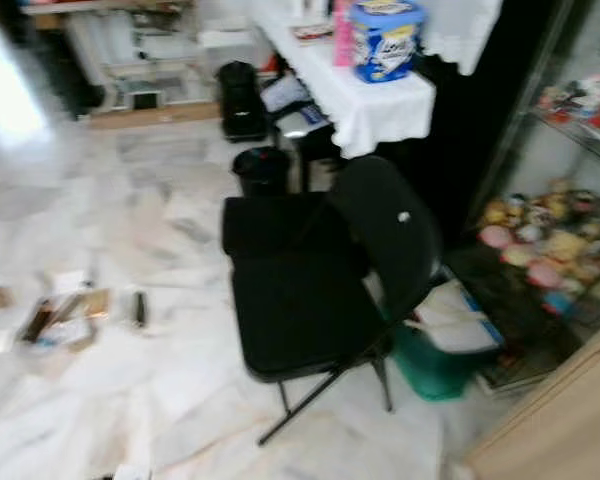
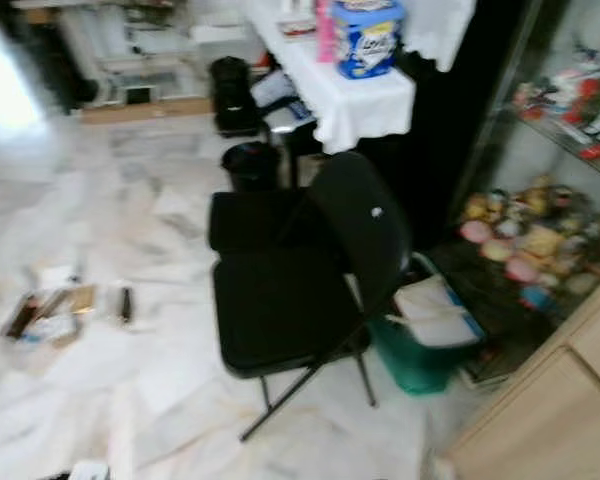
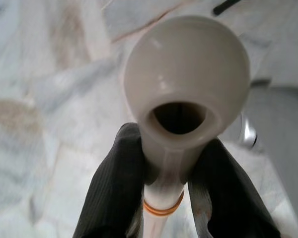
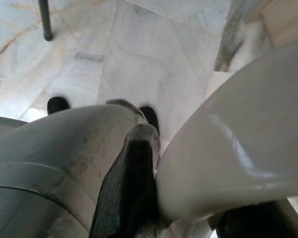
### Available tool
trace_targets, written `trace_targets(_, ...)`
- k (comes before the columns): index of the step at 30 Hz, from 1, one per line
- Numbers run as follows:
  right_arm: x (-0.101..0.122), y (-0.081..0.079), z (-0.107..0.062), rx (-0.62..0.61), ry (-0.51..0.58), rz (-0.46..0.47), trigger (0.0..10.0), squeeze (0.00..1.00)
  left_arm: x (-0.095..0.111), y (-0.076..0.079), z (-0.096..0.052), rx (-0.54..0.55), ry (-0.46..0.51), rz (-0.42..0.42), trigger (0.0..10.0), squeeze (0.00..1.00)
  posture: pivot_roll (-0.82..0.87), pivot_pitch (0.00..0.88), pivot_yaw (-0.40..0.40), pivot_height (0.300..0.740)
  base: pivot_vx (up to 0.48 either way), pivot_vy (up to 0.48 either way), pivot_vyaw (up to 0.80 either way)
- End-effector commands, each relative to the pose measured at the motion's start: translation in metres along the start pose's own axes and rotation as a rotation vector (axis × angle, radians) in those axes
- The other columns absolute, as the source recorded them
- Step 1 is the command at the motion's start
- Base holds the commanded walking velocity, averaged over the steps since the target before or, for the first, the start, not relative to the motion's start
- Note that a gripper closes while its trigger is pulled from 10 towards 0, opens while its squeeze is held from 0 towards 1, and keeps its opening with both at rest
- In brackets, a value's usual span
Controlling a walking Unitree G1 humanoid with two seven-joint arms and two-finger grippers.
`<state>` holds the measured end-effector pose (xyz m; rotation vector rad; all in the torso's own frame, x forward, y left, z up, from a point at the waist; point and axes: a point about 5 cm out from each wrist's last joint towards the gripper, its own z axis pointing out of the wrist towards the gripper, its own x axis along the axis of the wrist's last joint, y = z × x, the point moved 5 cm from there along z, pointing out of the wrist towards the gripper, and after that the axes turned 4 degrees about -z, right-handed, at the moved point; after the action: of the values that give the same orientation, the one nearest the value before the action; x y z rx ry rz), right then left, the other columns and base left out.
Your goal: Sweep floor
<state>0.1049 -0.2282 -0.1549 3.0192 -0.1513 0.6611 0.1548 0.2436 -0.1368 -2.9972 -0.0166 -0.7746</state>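
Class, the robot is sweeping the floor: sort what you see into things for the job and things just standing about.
For the job:
- cream handle, held by the left gripper
- litter on the marble floor

Standing about:
- black folding chair
- blue tub on the white-clothed table
- green bin

I see a black folding chair (image 1: 310, 290) at centre on marble floor (image 1: 130, 200); litter (image 1: 65, 315) left; white-clothed table (image 1: 355, 95) far.
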Motion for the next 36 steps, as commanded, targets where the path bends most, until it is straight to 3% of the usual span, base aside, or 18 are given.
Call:
trace_targets(1, -0.006, -0.003, 0.0, 0.011, -0.021, 0.045, 10.0, 0.0, -0.004, -0.002, -0.001, -0.003, -0.016, -0.017, 10.0, 0.0, -0.1, 0.036, 0.026, 0.74, 0.0, 0.0, 0.0)
trace_targets(7, -0.002, 0.001, 0.0, 0.004, -0.002, 0.088, 10.0, 0.0, -0.003, -0.004, -0.001, 0.001, -0.012, -0.028, 10.0, 0.0, -0.1, 0.055, 0.028, 0.74, 0.0, 0.0, 0.0)
trace_targets(10, 0.001, -0.005, 0.001, 0.014, 0.004, 0.092, 10.0, 0.0, -0.004, -0.006, -0.002, 0.004, -0.011, -0.051, 10.0, 0.0, -0.09, 0.059, 0.028, 0.74, 0.0, 0.0, 0.0)
trace_targets(13, 0.004, -0.022, 0.004, 0.029, 0.007, 0.094, 10.0, 0.0, -0.007, -0.009, -0.003, 0.01, -0.018, -0.06, 10.0, 0.0, -0.1, 0.062, 0.029, 0.74, 0.0, 0.089, 0.0)
trace_targets(19, 0.005, -0.034, 0.005, 0.042, 0.011, 0.09, 10.0, 0.0, -0.006, -0.008, -0.002, 0.01, -0.017, -0.062, 10.0, 0.0, -0.1, 0.061, 0.03, 0.74, 0.0, 0.269, 0.0)
trace_targets(28, 0.005, -0.017, 0.003, 0.01, 0.02, 0.026, 10.0, 0.0, -0.005, -0.009, -0.002, 0.008, -0.016, -0.063, 10.0, 0.0, -0.09, 0.064, 0.032, 0.74, 0.0, 0.304, 0.13)
trace_targets(36, 0.004, -0.015, 0.003, 0.014, 0.024, 0.073, 10.0, 0.0, -0.007, -0.009, -0.003, 0.009, -0.02, -0.063, 10.0, 0.0, -0.08, 0.061, 0.03, 0.74, 0.0, 0.368, 0.4)
